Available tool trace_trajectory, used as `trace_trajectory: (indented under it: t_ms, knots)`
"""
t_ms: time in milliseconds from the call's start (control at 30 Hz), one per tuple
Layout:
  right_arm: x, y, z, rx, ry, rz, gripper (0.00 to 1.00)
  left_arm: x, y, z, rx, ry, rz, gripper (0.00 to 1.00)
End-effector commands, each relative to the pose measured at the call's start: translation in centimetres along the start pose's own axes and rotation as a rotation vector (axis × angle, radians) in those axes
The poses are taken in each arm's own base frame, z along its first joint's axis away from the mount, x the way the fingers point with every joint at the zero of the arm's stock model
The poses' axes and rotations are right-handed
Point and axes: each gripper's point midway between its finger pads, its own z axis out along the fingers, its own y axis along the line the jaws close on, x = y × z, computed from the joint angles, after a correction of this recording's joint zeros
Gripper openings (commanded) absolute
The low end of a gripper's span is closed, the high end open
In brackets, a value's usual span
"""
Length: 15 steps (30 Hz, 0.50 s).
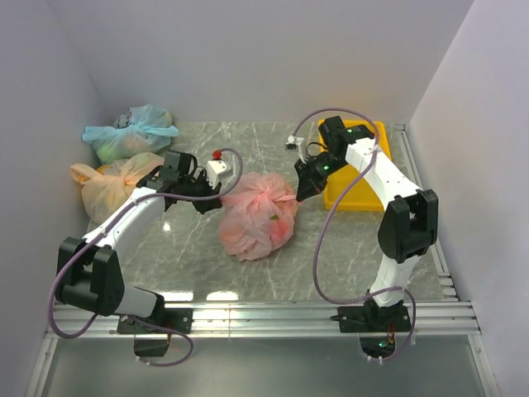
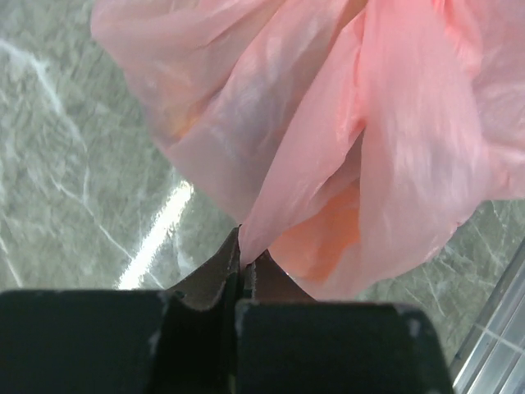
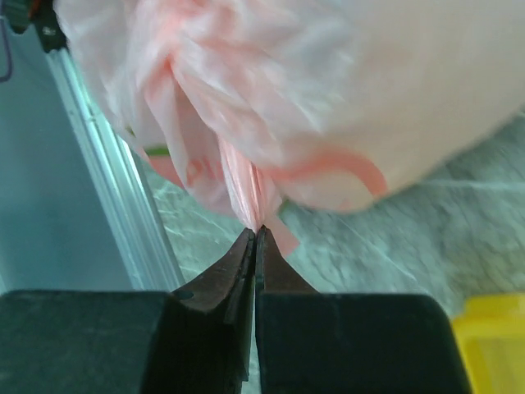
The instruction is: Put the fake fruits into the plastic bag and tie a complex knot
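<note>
The plastic bag (image 1: 258,217) lay bulging at the middle of the table (image 1: 355,248), its length running left to right between the arms. Its left fold was pinched shut in the left gripper (image 2: 244,256), its twisted right end in the right gripper (image 3: 256,236).

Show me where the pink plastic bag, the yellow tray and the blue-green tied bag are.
pink plastic bag (image 1: 256,222): top view, its bulging body.
yellow tray (image 1: 351,201): top view, near rim.
blue-green tied bag (image 1: 132,137): top view, its middle.
</note>
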Motion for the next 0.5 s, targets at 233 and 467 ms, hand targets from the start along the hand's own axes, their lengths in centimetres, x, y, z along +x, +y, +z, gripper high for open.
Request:
trace_trajectory:
  t_ms: [233,467]
  knots:
    - [8.7,-6.3,-7.2,0.287,0.146,0.050,0.00,7.3,4.4,-4.4,-0.290,0.126,-0.228,0.00]
    - [11.4,-7.7,-4.1,0.286,0.141,0.111,0.00,9.9,4.2,-4.1,-0.291,0.160,-0.205,0.00]
